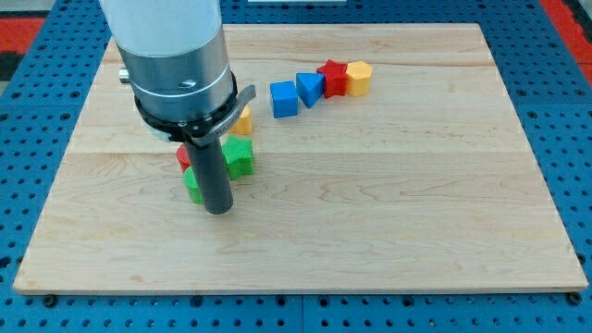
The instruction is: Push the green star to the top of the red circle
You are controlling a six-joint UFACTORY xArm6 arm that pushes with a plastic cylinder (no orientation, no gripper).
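My tip [218, 211] rests on the board at the view's left centre. A green block [193, 184], its shape mostly hidden by the rod, sits just left of the tip and touches it. A second green block, star-like [240, 156], lies just up and right of the rod. A red block [184, 155], the red circle as far as I can tell, peeks out at the rod's left, just above the first green block. A yellow block [243, 119] shows just above the green star, partly hidden by the arm.
A row of blocks lies at the view's top centre: a blue cube [284, 98], a blue triangle-like block [310, 87], a red star [333, 78] and a yellow hexagon-like block [358, 79]. The wooden board [388, 203] sits on a blue perforated table.
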